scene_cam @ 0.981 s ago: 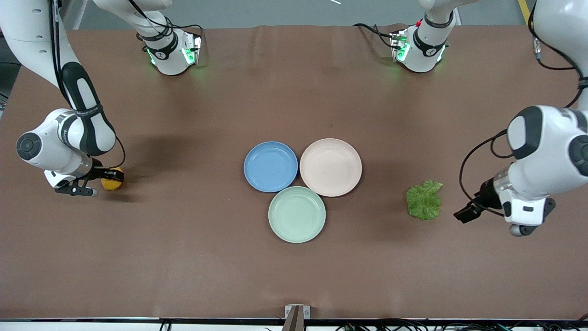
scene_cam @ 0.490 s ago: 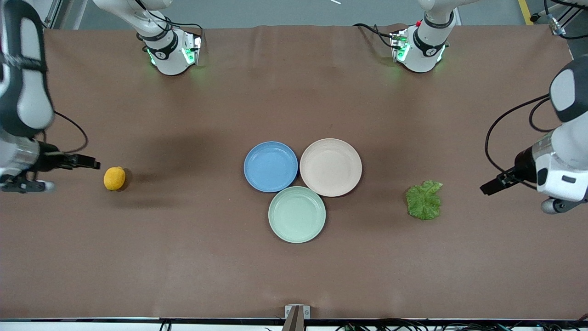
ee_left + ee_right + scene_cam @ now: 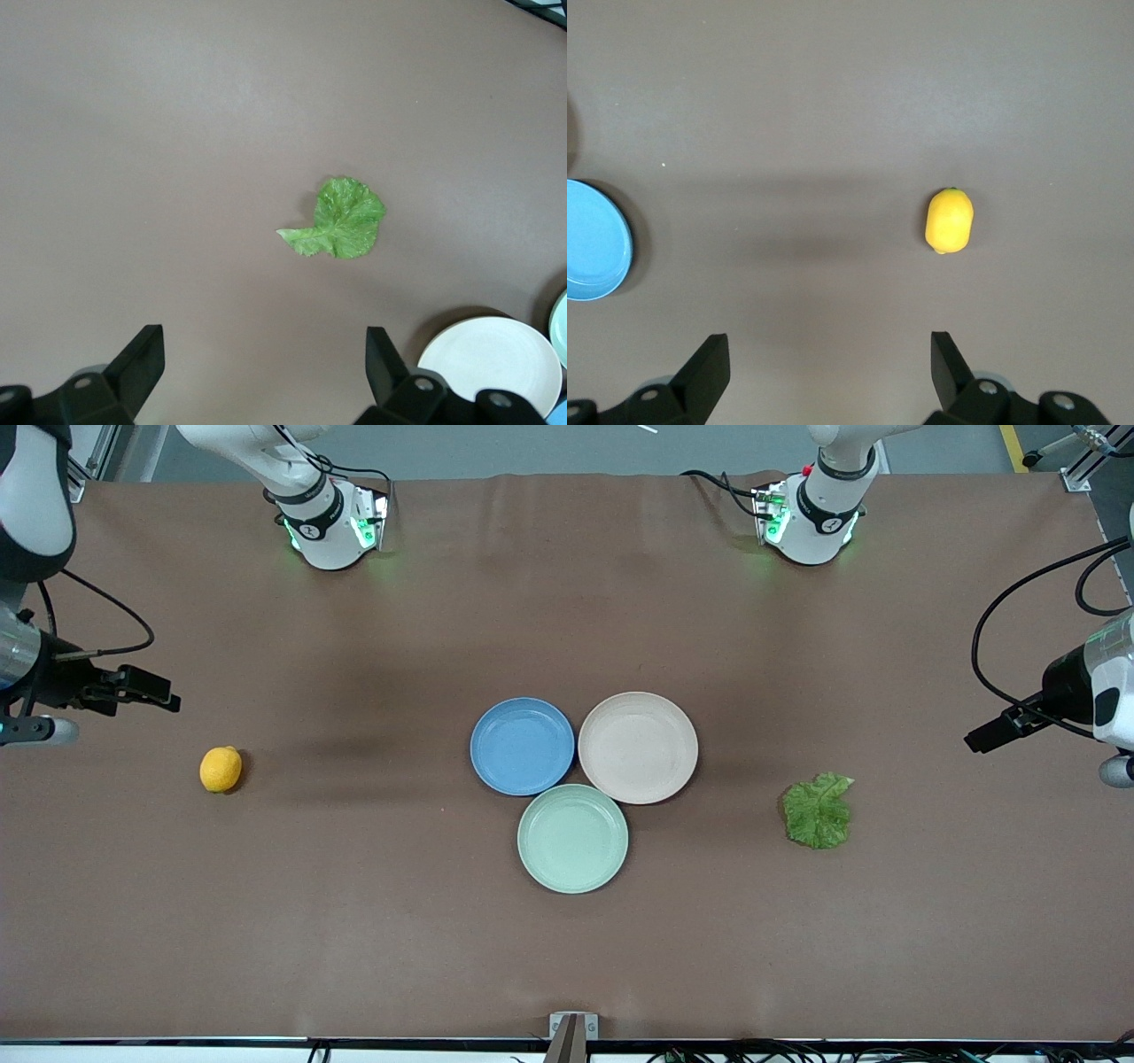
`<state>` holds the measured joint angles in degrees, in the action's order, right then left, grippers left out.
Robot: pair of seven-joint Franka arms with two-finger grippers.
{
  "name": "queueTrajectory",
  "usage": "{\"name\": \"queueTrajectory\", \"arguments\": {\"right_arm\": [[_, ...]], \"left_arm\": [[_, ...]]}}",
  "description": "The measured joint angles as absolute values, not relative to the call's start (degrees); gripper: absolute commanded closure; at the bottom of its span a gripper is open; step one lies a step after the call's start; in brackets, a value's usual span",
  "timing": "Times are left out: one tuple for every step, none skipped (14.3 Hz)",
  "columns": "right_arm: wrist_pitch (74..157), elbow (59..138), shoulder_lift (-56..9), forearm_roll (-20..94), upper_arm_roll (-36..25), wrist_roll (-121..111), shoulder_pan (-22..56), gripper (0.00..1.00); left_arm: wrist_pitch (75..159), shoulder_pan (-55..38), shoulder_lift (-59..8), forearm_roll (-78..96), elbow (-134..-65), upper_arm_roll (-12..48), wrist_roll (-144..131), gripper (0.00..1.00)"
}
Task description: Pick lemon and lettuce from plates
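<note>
The lemon [image 3: 221,769] [image 3: 950,220] lies on the bare brown table toward the right arm's end, well apart from the plates. The lettuce [image 3: 818,811] [image 3: 341,220] lies flat on the table toward the left arm's end. The blue plate [image 3: 522,746] [image 3: 594,239] and the beige-pink plate [image 3: 638,747] [image 3: 492,363] stand side by side mid-table, both with nothing on them. My right gripper [image 3: 164,693] [image 3: 830,354] hangs open over bare table beside the lemon, holding nothing. My left gripper [image 3: 979,740] [image 3: 266,354] hangs open over bare table beside the lettuce, also holding nothing.
A mint-green plate [image 3: 573,838] touches the other two plates, nearer to the front camera. Both robot bases [image 3: 332,522] [image 3: 811,518] stand along the table's back edge. A small metal bracket [image 3: 572,1027] sits at the front edge.
My right gripper has opened, let go of the lemon on the table, and lifted away toward the table's end. My left arm has also risen away from the lettuce. Neither the lemon nor the lettuce moved.
</note>
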<state>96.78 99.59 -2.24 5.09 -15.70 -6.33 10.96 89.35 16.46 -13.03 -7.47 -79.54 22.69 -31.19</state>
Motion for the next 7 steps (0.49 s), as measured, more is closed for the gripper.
{"name": "queueTrajectory", "arguments": {"right_arm": [[95.6, 99.2, -1.7, 4.7, -15.6, -5.4, 11.8, 0.0], [94.3, 98.2, -1.4, 4.4, -15.5, -4.9, 12.2, 0.0], [93.1, 96.8, -1.3, 3.8, -15.5, -4.9, 12.3, 0.0], [92.0, 95.1, -1.3, 2.6, -15.5, -4.9, 12.3, 0.0], [90.9, 93.4, -1.3, 1.3, -15.3, -4.9, 12.5, 0.0], [89.9, 91.8, -1.2, 0.2, -15.1, -4.9, 12.9, 0.0], [89.2, 90.4, -1.2, -0.5, -15.0, -4.9, 13.4, 0.0]], "left_arm": [[89.2, 16.2, -12.6, -7.4, -79.2, 22.7, -30.1, 0.0], [88.9, 15.6, -11.8, -7.4, -79.1, 22.3, -28.1, 0.0], [88.4, 14.3, -10.9, -7.4, -79.1, 21.1, -25.8, 0.0], [87.5, 12.6, -9.9, -7.4, -79.1, 19.4, -23.4, 0.0], [86.6, 11.4, -8.9, -7.4, -79.3, 18.0, -21.5, 0.0], [85.9, 10.9, -7.9, -7.4, -79.8, 17.2, -19.8, 0.0], [85.5, 10.7, -6.9, -7.2, -80.6, 16.8, -18.3, 0.0]]}}
